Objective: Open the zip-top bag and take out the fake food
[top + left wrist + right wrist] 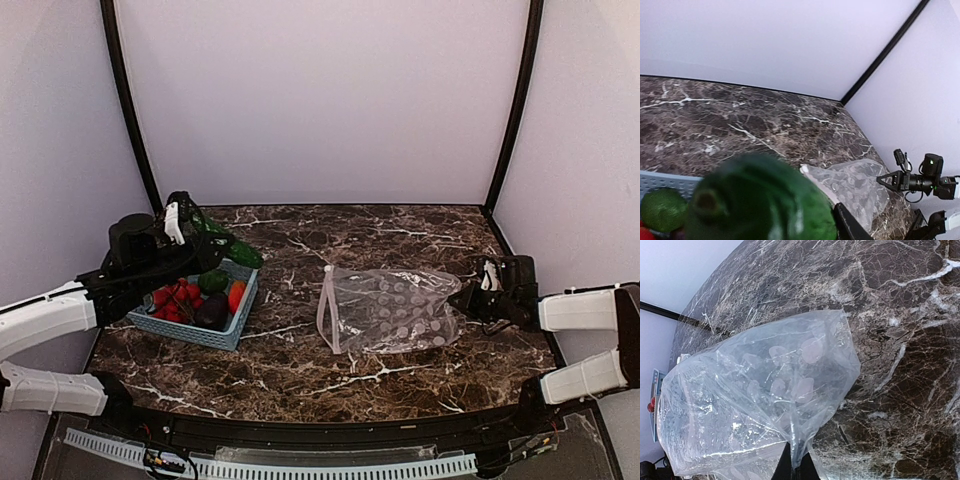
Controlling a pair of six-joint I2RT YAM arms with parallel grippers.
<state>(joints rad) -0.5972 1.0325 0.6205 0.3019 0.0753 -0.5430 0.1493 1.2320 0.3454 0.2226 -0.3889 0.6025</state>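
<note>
The clear zip-top bag lies flat mid-table, its pale zip strip at its left end; it looks empty. My right gripper is shut on the bag's right edge, and in the right wrist view the bag's plastic is pinched between the fingertips. My left gripper is around a green vegetable, held above the far rim of the light-blue basket. That vegetable fills the lower middle of the left wrist view. The basket holds red balls, a dark eggplant, an orange-red piece and a green piece.
The basket stands at the table's left side, near the left wall. The left wrist view shows the bag, the right gripper beyond it and the basket rim. Black frame posts stand at the back corners.
</note>
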